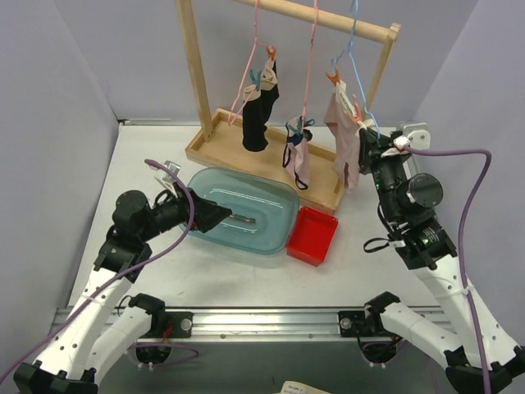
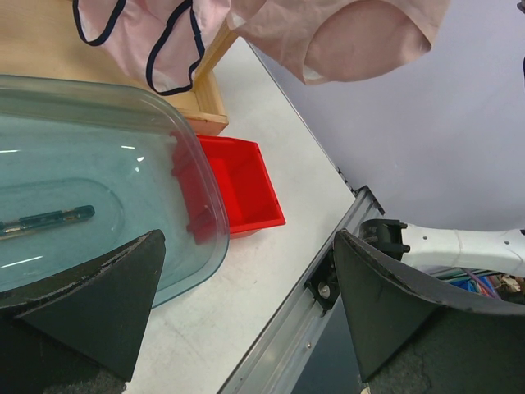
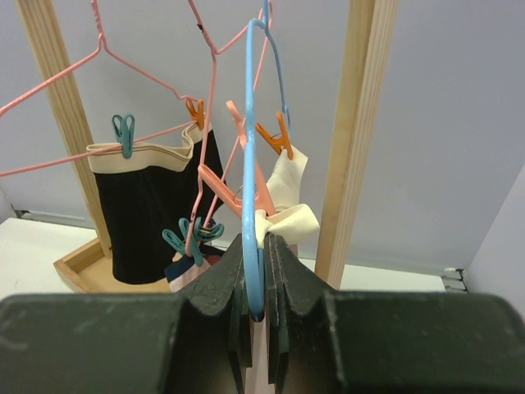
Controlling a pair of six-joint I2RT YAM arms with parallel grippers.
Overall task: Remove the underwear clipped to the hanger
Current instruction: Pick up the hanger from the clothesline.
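Three pieces of underwear hang from hangers on a wooden rack (image 1: 200,82). One is black with a beige waistband (image 1: 260,115) (image 3: 152,213), one is pink with dark trim (image 1: 299,152) (image 2: 139,33), and one is pale pink (image 1: 344,139) (image 2: 353,33). The pale pink piece is clipped to a blue hanger (image 1: 353,49) (image 3: 249,164) with orange clothespins (image 3: 275,135). My right gripper (image 1: 367,135) (image 3: 262,271) is shut on the cream waistband of that piece, with pale cloth bunched just behind its fingers. My left gripper (image 1: 217,215) (image 2: 246,246) hangs open and empty by the teal bin.
A clear teal bin (image 1: 279,193) (image 2: 123,164) holding a pen-like object sits in front of the rack's wooden base. A small red bin (image 1: 312,235) (image 2: 242,180) stands at its right. Teal clothespins (image 3: 190,234) hang on the pink hangers. Walls close in on both sides.
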